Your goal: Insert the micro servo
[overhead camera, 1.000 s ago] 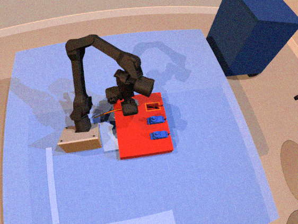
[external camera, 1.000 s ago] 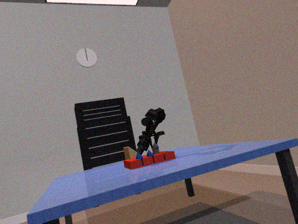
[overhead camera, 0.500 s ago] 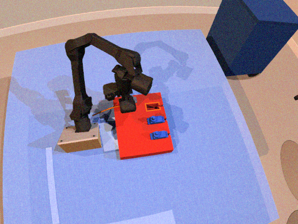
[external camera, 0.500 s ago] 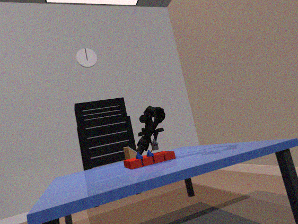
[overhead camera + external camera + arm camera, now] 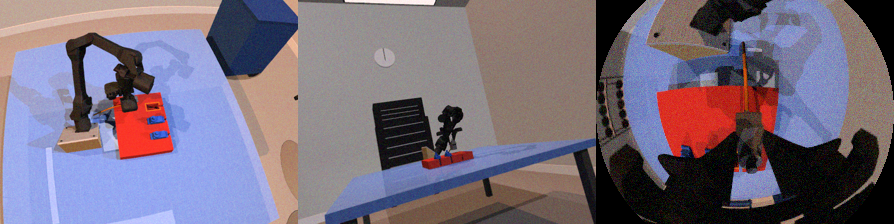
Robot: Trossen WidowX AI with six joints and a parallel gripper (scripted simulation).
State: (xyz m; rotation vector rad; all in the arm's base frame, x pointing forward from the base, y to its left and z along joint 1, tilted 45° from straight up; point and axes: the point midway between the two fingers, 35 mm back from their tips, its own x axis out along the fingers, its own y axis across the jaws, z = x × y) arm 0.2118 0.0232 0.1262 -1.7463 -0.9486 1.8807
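The loose micro servo (image 5: 137,98) (image 5: 453,145) (image 5: 748,125) was between the jaws, which stood partly closed and firm on it; you had it just above the deck (image 5: 138,143) (image 5: 430,163) (image 5: 696,120), near the deck's upper edge in the top view. The marked pocket (image 5: 152,106) (image 5: 737,170) lay just to the right of the jaws in that view, approx. level with them. Long axes of servo and pocket looked roughly parallel, both running L–R; the ends, however, seemed opposed. The orange cable (image 5: 108,109) (image 5: 745,90) left the servo toward frame left, whereas the side notch (image 5: 161,105) opened at frame right, as beside the seated blue servos (image 5: 156,120) (image 5: 448,153) (image 5: 686,151). You thus prob. needed approx. a half turn about the vertical, w/ shaft (image 5: 752,162) up, before lowering; a straight shift right risked leaving the cable opposite its notch.
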